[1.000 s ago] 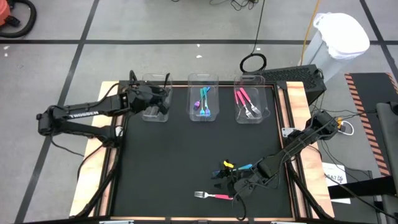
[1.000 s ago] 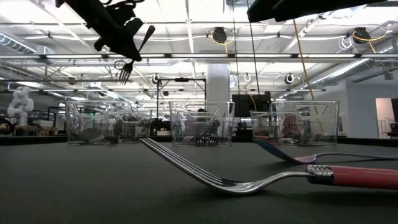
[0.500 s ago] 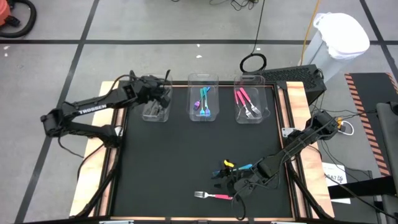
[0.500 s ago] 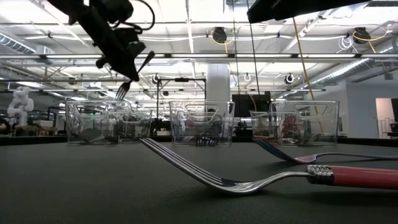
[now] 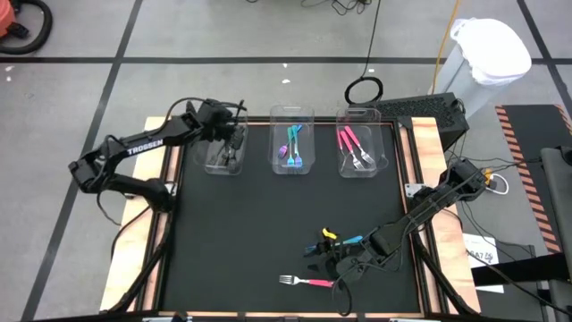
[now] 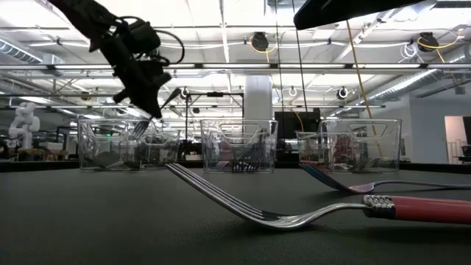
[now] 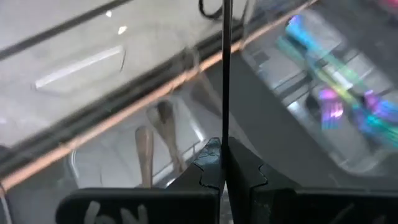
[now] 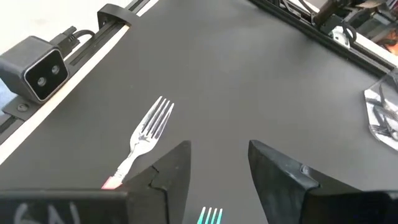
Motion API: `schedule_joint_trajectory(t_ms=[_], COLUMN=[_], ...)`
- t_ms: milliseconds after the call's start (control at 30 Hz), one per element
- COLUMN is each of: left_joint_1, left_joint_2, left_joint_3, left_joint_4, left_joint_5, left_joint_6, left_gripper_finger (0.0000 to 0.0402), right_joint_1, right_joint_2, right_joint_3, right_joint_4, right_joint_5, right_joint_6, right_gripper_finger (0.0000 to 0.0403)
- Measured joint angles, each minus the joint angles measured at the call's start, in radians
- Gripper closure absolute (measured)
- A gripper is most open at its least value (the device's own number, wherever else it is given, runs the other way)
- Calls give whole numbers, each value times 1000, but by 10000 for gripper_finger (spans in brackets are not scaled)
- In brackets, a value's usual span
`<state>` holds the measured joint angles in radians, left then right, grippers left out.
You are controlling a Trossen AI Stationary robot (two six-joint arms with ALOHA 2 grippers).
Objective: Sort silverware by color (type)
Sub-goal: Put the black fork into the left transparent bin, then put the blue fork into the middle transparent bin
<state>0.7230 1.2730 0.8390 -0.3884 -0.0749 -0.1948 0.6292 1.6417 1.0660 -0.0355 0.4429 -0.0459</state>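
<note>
My left gripper (image 5: 234,139) is shut on a dark fork (image 6: 157,109) over the left clear bin (image 5: 211,163), where other dark forks (image 7: 144,152) lie. The middle bin (image 5: 292,117) holds teal forks and the right bin (image 5: 360,170) holds pink ones. Near the table's front edge my right gripper (image 8: 217,163) stands open above the black mat. A pink-handled fork (image 8: 147,132) lies just beside it, and the tines of a teal fork (image 8: 210,216) show between its fingers. My left gripper pinches the dark fork's handle (image 7: 225,127) between its two fingers, about midway along (image 6: 156,110). The fingers slant down from the table's left. The fork hangs tilted and clear, tines (image 6: 140,126) down at the bin's rim and handle end (image 6: 175,93) up.
The pink-handled fork (image 5: 304,281) and a teal fork (image 5: 350,241) lie on the mat near the front. The low view's camera (image 8: 34,65) stands at the mat's edge. Wooden rails (image 5: 420,143) border the mat.
My left gripper has sunk toward the left bin with the dark fork while its arm swung toward the far edge and the wrist turned. The fork's tines, which were well above the bin, now reach its rim. My right gripper has kept its place.
</note>
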Motion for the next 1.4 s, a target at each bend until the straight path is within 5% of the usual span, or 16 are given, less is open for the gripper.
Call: schedule_joint_trajectory(t_ms=[300, 667, 967, 1400], left_joint_1=[42, 54, 39, -115], left_joint_2=[12, 11, 7, -124], left_joint_3=[-132, -140, -137, -17], left_joint_4=[22, 22, 17, 11], left_joint_5=[20, 14, -122, -295], left_joint_6=[-60, -141, -166, -191], left_gripper_finger=[383, 328, 260, 253], right_joint_1=[0, 0, 0, -1], right_joint_2=[0, 0, 0, 0], right_joint_3=[0, 0, 0, 0], right_joint_4=[-11, -10, -10, -132], right_joint_5=[-2, -1, -2, -56], right_joint_6=[43, -2, -46, 83], right_gripper_finger=[247, 247, 248, 247])
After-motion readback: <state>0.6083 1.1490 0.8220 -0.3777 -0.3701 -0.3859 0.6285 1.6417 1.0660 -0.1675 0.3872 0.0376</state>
